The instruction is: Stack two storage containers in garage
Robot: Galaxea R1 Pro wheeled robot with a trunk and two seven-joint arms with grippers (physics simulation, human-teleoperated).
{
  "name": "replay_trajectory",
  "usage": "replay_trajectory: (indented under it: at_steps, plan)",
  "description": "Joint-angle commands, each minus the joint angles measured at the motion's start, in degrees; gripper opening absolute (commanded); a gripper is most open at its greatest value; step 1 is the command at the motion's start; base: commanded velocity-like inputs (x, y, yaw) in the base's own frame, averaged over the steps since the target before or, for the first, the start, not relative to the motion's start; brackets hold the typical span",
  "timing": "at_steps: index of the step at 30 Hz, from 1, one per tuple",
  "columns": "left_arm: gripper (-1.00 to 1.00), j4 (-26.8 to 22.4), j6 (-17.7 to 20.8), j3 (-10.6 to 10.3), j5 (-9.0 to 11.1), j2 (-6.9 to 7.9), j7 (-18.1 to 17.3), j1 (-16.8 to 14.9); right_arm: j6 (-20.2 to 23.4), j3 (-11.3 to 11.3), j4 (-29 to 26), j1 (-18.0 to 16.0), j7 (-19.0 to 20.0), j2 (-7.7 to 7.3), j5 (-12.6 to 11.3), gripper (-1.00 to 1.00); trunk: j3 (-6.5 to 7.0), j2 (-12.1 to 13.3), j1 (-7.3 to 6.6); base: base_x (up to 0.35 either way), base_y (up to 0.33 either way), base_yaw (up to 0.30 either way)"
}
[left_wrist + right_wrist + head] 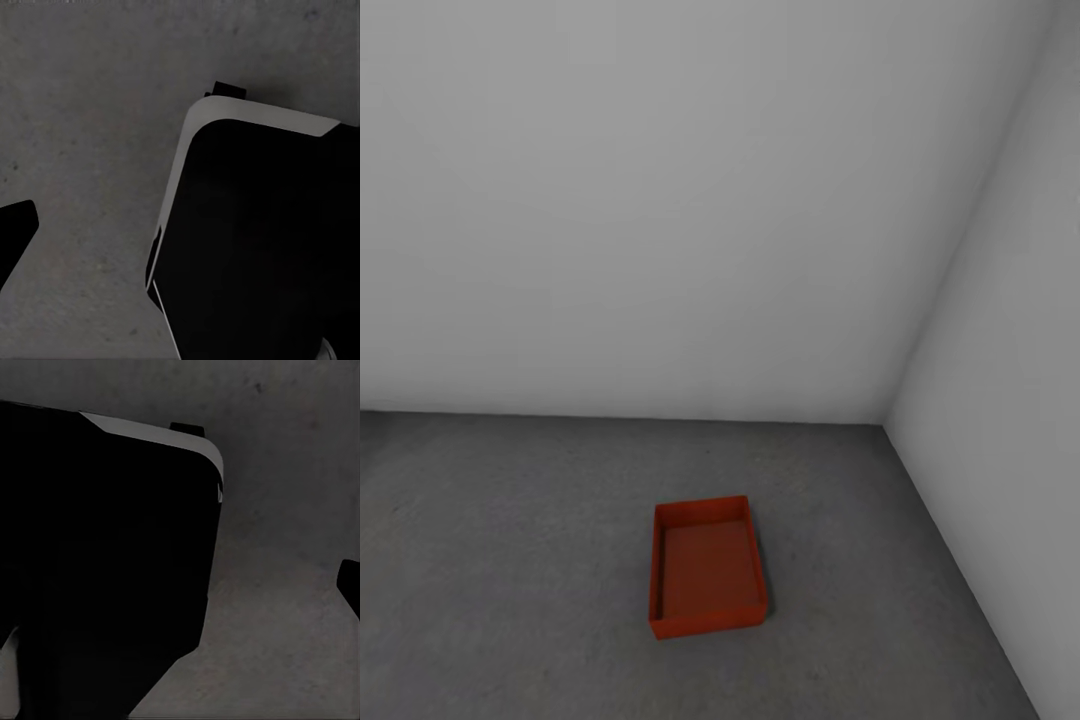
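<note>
One red-orange container sits open side up on the dark grey concrete floor of the garage, just left of the middle of the head view and near its lower edge. It lies in the corner region where the far pale grey wall meets the right wall, but apart from both. Its long axis runs from near to far, tilted slightly so the far end leans left. It is empty, and no second container is on it or beside it, so the stacking step is not yet done; by my reading one box is placed and the other has yet to be brought.

In the head view the container is ahead and below, roughly centred, if anything slightly to the left side, so neither arm is clearly the nearer one for any adjustment, though that is a judgement from the box's place in the view alone.

The left wrist view looks down on bare concrete and a large dark body with a pale rim, which seems to be part of the robot itself; the right wrist view shows a similar dark body over the floor. A dark tip shows at an edge of each wrist view, but whether either set of jaws is open or closed I cannot tell.

No brand, label or writing is readable on the container, walls or floor.
</note>
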Motion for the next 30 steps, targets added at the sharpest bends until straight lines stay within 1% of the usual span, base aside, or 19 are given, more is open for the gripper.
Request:
replay_trajectory:
  at_steps: [1,5,8,9,10,13,30]
  plan:
    - [1.00,0.0,-0.2,0.1,0.2,-0.01,0.0,0.0,-0.2,0.4,0.2,0.1,-0.4,0.04,0.3,1.00,0.04,0.0,0.01,0.000,0.000,0.000]
    - [1.00,0.0,-0.3,0.1,0.2,-0.01,0.0,0.0,-0.2,0.4,0.2,1.2,-0.4,0.27,0.3,1.00,0.40,0.0,0.01,0.000,0.000,0.000]
    - [1.00,0.0,-0.3,0.1,0.2,-0.01,0.0,0.0,-0.1,0.4,0.2,1.5,-0.4,-0.01,0.2,1.00,0.68,0.0,0.01,0.000,0.000,0.000]
    - [1.00,0.0,-0.3,0.1,0.3,-0.01,0.0,0.0,-0.3,0.4,0.2,2.1,-0.4,-0.40,0.2,1.00,0.77,0.0,0.01,0.000,0.000,0.000]
    - [1.00,0.0,-0.3,0.1,0.3,-0.01,0.0,0.0,-0.5,0.4,0.2,3.0,-0.4,-1.65,0.3,1.00,0.86,0.0,0.01,0.000,0.000,0.000]
    - [1.00,0.0,-0.4,0.1,0.3,-0.01,0.1,0.0,-0.5,0.4,0.2,3.2,-0.3,-2.06,0.3,1.00,1.13,0.0,0.01,0.000,0.000,0.000]
    - [1.00,0.0,-0.4,0.1,0.3,-0.01,0.1,0.0,-0.5,0.4,0.2,3.2,-0.4,-2.25,0.4,1.00,2.69,0.0,0.01,0.000,0.000,0.000]
